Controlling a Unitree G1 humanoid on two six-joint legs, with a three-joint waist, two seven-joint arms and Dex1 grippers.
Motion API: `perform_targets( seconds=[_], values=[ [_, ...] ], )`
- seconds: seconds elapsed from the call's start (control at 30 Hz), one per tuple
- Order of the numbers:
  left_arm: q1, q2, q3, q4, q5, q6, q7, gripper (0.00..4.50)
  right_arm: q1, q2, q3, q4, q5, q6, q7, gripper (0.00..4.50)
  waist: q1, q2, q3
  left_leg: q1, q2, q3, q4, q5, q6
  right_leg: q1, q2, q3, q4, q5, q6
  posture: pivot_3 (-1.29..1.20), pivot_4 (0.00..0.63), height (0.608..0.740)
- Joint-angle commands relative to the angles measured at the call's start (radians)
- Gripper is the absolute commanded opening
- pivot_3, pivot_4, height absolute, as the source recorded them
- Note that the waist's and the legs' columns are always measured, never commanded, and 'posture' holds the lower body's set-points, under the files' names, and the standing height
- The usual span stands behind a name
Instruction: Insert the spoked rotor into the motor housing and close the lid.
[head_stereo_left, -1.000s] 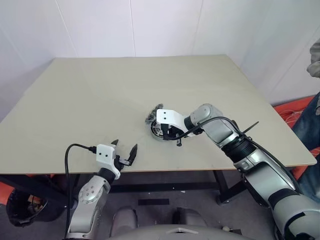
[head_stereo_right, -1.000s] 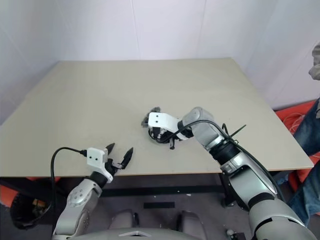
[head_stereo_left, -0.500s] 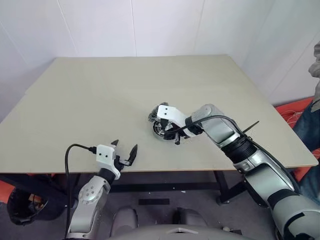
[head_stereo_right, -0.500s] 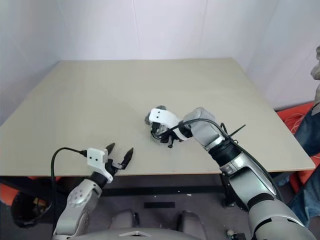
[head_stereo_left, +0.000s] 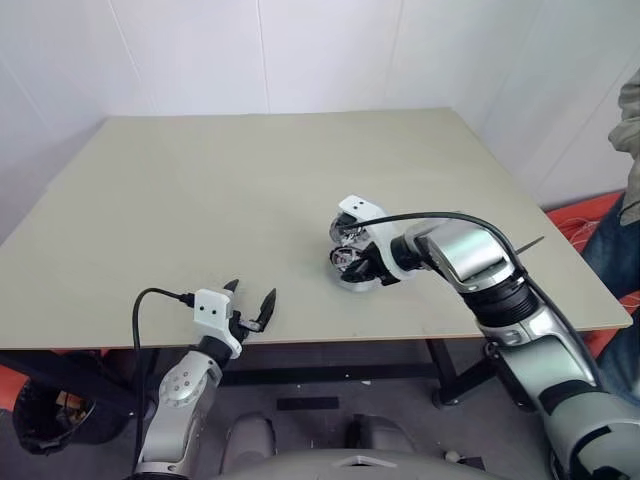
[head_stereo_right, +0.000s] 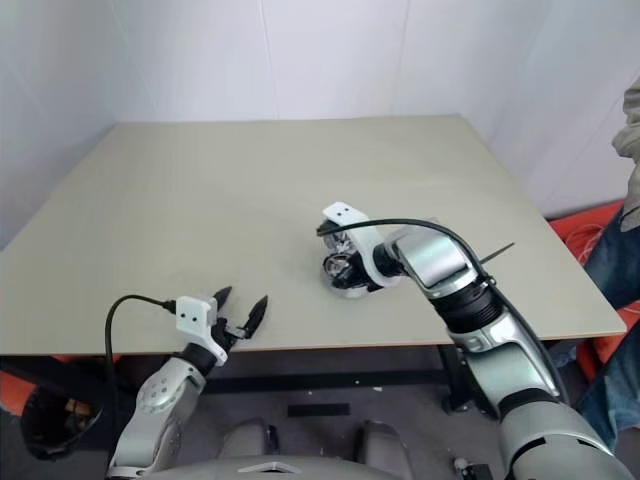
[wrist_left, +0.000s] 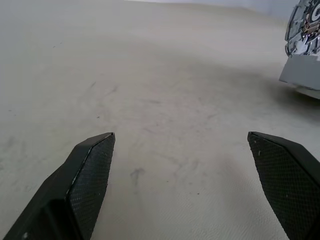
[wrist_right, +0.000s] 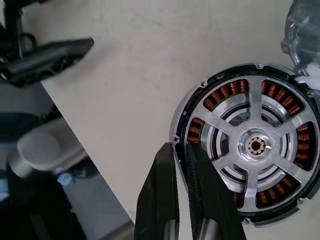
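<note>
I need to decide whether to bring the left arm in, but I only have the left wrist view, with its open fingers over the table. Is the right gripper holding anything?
Observer: Yes. The right gripper is shut on the rim of the motor housing, whose copper windings face its wrist camera.
Operator: And the lid, is it on yet?
Observer: No. The grey toothed lid sits just beside the housing, not on it.
</note>
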Motion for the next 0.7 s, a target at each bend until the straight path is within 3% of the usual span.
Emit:
perform_targets(
  seconds=[0.03, 0.2, 0.37, 0.67, 0.7],
  values=[
    [-0.006, -0.002, 0.001, -0.033, -0.011, -0.002, 0.000, 4.50, -0.056, 0.082, -0.102, 0.011, 0.031, 0.036, -0.108, 0.02, 0.000, 0.000, 0.000, 0.000, 0.000, 0.000, 0.000, 0.000, 0.000, 0.000, 0.000, 0.000, 0.000, 0.000, 0.000, 0.00, 0.000, 0.740],
    [0.001, -0.006, 0.003, -0.057, -0.008, 0.009, 0.012, 4.50, -0.066, 0.200, -0.174, 0.127, 0.028, 0.039, -0.255, 0.02, 0.002, 0.000, 0.000, -0.001, -0.001, 0.000, 0.000, 0.000, -0.001, -0.001, 0.000, 0.000, 0.000, -0.002, 0.003, 0.00, 0.000, 0.740],
    [0.004, -0.007, 0.003, -0.076, -0.006, 0.021, 0.022, 4.50, -0.056, 0.237, -0.199, 0.202, 0.044, -0.004, -0.334, 0.02, 0.002, 0.000, 0.000, 0.002, -0.001, 0.000, 0.000, 0.001, -0.001, 0.001, -0.001, 0.000, 0.000, -0.002, 0.004, 0.00, 0.000, 0.740],
    [0.000, -0.001, 0.003, -0.079, -0.007, 0.029, 0.023, 4.50, -0.066, 0.317, -0.255, 0.242, 0.090, -0.022, -0.431, 2.82, 0.000, 0.001, 0.000, 0.005, -0.001, -0.001, -0.001, 0.001, -0.002, 0.004, -0.001, 0.001, 0.001, -0.002, 0.005, 0.00, 0.000, 0.740],
    [0.000, 0.000, 0.004, -0.078, -0.008, 0.030, 0.021, 4.50, -0.070, 0.322, -0.254, 0.231, 0.103, -0.019, -0.429, 2.82, 0.000, 0.001, 0.000, 0.006, -0.001, -0.001, -0.001, 0.001, -0.002, 0.004, -0.001, 0.001, 0.001, -0.002, 0.005, 0.00, 0.000, 0.740]
  ],
)
